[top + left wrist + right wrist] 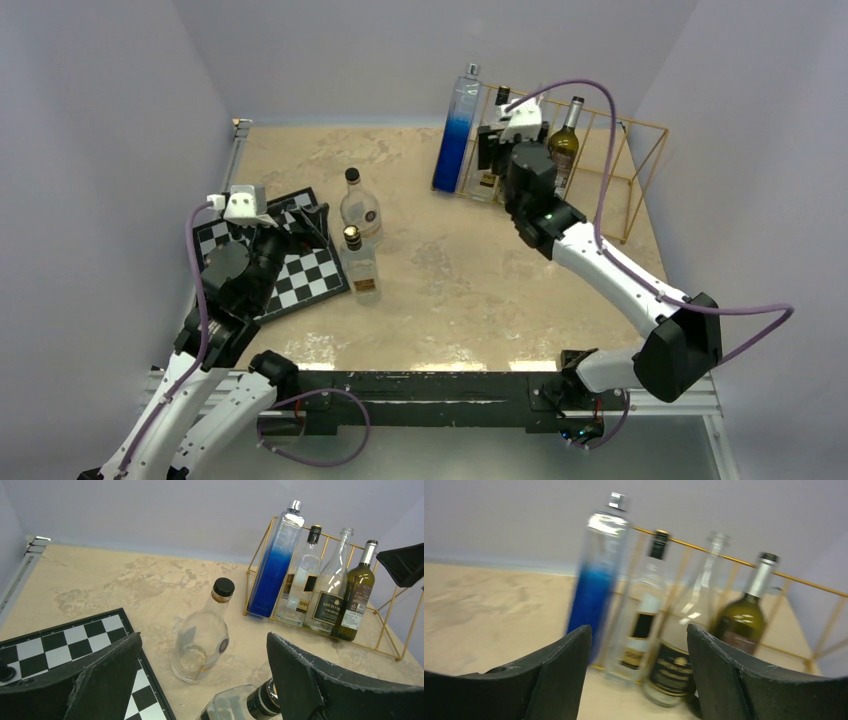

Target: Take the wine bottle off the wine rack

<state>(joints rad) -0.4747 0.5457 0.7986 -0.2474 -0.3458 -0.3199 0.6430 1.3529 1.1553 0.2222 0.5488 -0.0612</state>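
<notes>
The gold wire wine rack (630,125) stands at the back right. A dark green wine bottle (565,148) with a pale capsule is upright in it, right of two clear bottles (302,582). My right gripper (492,150) hovers open just in front of the rack. Through its fingers (719,670) I see the clear bottles, blurred, and the green wine bottle (744,622) to the right. It holds nothing. My left gripper (305,222) is open over the checkerboard, far from the rack (385,653).
A tall blue-tinted bottle (455,130) stands at the rack's left end. Two clear bottles (360,205) (362,268) stand mid-table beside the black-and-white checkerboard (310,275). Walls close in behind and to the right of the rack.
</notes>
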